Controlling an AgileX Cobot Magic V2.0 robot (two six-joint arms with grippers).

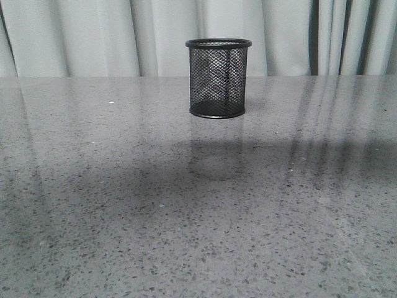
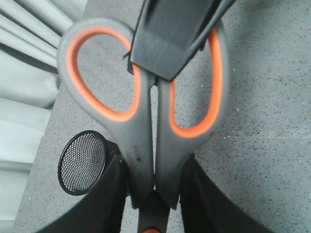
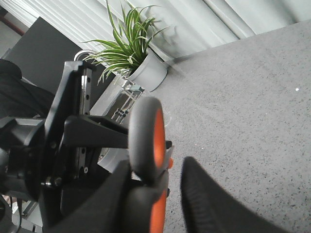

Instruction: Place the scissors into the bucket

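Note:
The bucket (image 1: pixel 218 79), a black wire-mesh cup, stands upright on the far middle of the table; no gripper shows in the front view. In the left wrist view my left gripper (image 2: pixel 154 194) is shut on the neck of the scissors (image 2: pixel 146 141), grey loops lined orange, with the bucket (image 2: pixel 81 162) below and to one side. A black finger of my right gripper (image 2: pixel 165 43) lies over the handles between the loops. In the right wrist view the scissors' handle (image 3: pixel 146 141) stands edge-on between my right gripper's (image 3: pixel 158 167) spread fingers; one finger touches it, the other is apart. The blades are hidden.
The grey speckled table (image 1: pixel 124 205) runs back to pale curtains (image 1: pixel 93 37). In the right wrist view a potted plant (image 3: pixel 133 53) stands on the table near its far edge, and my left arm's black body (image 3: pixel 68 141) is close beside the scissors.

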